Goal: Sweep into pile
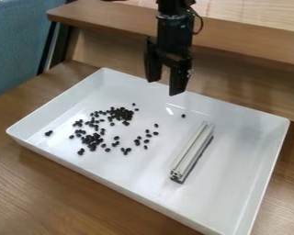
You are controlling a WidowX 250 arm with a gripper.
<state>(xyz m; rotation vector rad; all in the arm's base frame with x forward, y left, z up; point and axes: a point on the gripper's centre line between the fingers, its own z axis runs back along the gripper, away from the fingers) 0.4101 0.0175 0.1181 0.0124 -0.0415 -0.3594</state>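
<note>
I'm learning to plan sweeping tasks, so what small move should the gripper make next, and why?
Probably move the gripper down toward the pale bar. Its fingers are apart and empty, the black beans lie scattered in the tray, and the long bar beside them looks suited to sweeping.

This looks like a robotics lab or a test corner, with office-like furniture around it. The strongest sign is the black robot arm (172, 32) hanging above the far edge of a white tray (247, 142). Inside the tray lie loose dark beans (121, 114) and a pale grooved bar (193, 149), like the metal profile used to build rigs. Under the tray is a wood-grain tabletop (51, 193), and beyond it a raised wooden ledge (247, 40). Past the tray's left side stands a blue fabric surface (14, 46), chair or partition, I cannot tell which.
</note>
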